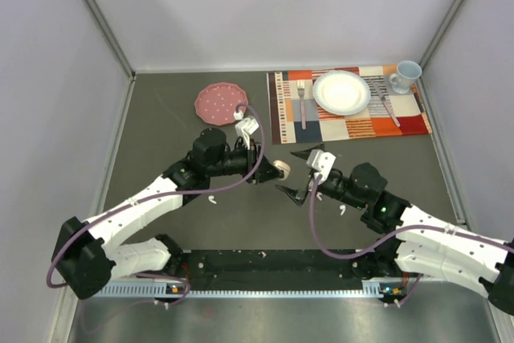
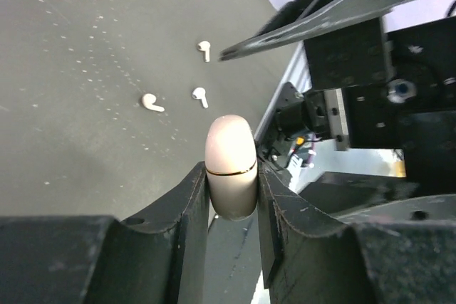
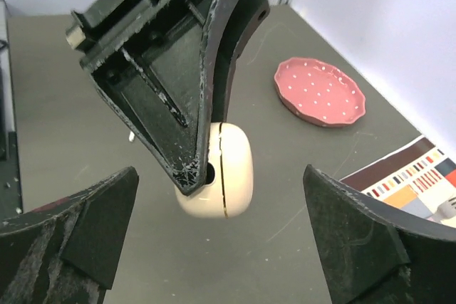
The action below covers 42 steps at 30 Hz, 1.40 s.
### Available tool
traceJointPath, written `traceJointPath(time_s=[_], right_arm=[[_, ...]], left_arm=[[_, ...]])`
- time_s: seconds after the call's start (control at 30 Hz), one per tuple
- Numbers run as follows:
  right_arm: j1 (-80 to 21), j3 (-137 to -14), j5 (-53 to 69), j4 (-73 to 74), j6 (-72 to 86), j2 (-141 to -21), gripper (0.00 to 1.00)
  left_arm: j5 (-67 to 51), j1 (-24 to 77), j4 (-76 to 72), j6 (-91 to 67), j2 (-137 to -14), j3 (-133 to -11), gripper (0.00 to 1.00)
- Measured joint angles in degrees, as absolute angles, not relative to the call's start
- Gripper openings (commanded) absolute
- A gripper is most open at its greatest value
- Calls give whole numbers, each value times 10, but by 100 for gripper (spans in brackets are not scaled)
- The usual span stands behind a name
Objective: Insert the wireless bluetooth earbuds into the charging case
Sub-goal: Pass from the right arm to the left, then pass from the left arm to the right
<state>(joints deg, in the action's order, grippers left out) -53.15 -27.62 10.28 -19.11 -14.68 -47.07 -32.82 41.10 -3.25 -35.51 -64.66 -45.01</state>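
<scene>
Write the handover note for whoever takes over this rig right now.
Left gripper: shut on the charging case, whose lid looks closed.
Right gripper: open wide, facing the case and not touching it.
Earbuds: three lie loose on the table in the left wrist view; a fourth cannot be made out there.
Done: case in hand.
Left: open the lid and seat every earbud. None is in yet.

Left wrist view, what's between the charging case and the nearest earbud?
Nothing. The left wrist view shows only bare table between the charging case and that earbud.
</scene>
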Motion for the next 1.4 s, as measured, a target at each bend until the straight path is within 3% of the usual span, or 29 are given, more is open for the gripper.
traceJointPath(time_s=[0.3,0.57,0.83,1.13,1.4], right_arm=[[-530,-318,9,-139,75,-394,99],[-508,-517,-1,0,274,-493,99],[-503,-542,69,42,430,-558,95],[-481,-511,196,-83,626,-611,87],[-477,-510,265,-159,709,-665,80]], left_arm=[[-192,412,-38,-229,-491,-408,0],[-140,412,-208,-111,-339,-265,0],[-141,413,-291,-58,-307,-209,0],[-172,413,-335,-43,-307,-208,0],[-181,413,-340,-43,-311,-204,0]])
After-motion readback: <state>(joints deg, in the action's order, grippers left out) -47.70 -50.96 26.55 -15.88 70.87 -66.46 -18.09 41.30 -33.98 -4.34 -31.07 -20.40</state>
